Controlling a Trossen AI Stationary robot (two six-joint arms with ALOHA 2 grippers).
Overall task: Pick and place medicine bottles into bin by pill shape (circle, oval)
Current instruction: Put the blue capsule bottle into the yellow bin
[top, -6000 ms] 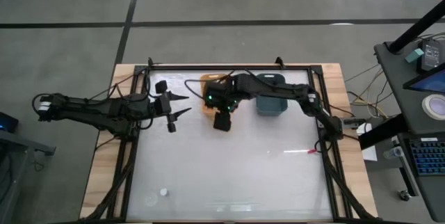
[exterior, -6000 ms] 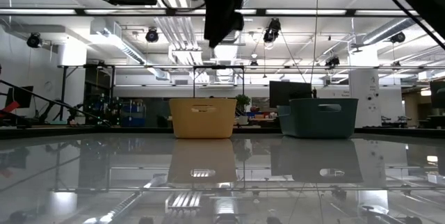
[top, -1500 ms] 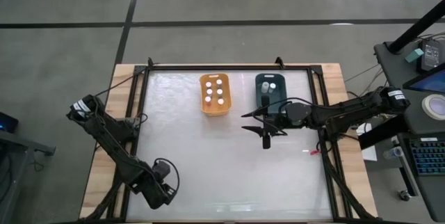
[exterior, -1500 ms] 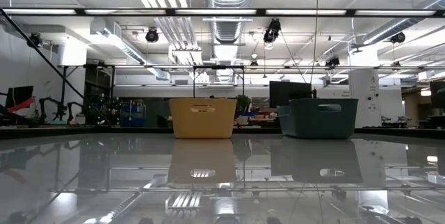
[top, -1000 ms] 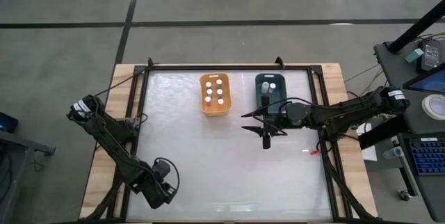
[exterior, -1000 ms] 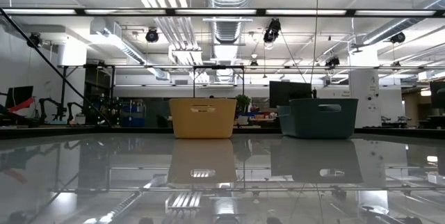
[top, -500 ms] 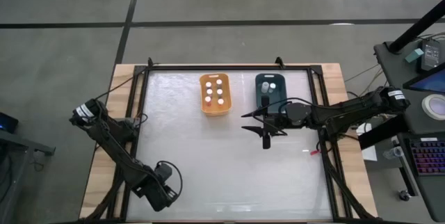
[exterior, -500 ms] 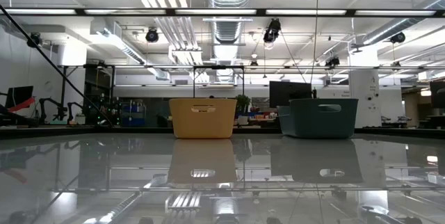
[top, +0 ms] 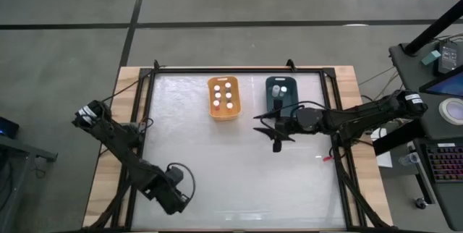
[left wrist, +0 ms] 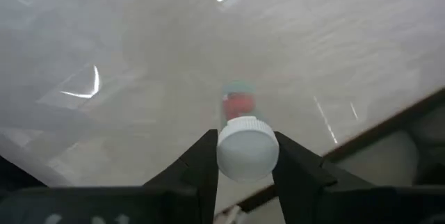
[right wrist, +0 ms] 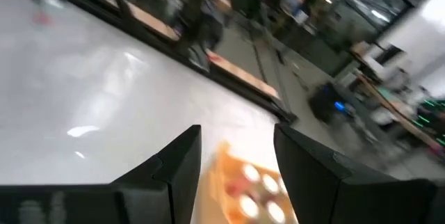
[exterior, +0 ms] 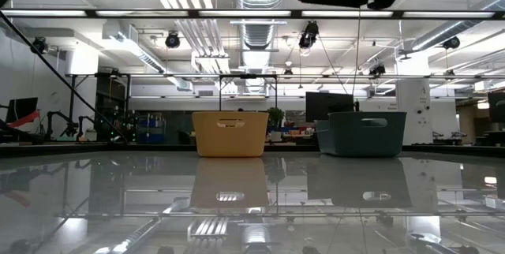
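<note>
My left gripper (top: 177, 194) is at the table's near left, shut on a small medicine bottle with a round white cap (left wrist: 247, 156). In the high view the gripper hides the bottle. My right gripper (top: 273, 132) hangs open and empty above the table, just in front of the teal bin (top: 281, 92). In the right wrist view its fingers stand apart (right wrist: 233, 175). The orange bin (top: 223, 97) holds several white-capped bottles standing upright. The teal bin holds a few more. My left gripper pinches the bottle between its two fingers at the cap's sides (left wrist: 221, 156). The fingers (left wrist: 206, 161) come from above, pointing down at the table. The cap faces up toward the wrist. I cannot tell whether the bottle's base rests on the table.
Both bins stand side by side at the table's far edge, as the low view also shows for the orange bin (exterior: 230, 134) and the teal bin (exterior: 362, 133). The table has a black frame rail (top: 239, 69) around it. A small red item (top: 323, 158) lies near the right edge.
My left gripper has moved down and toward the table's near edge, closing on the bottle.
</note>
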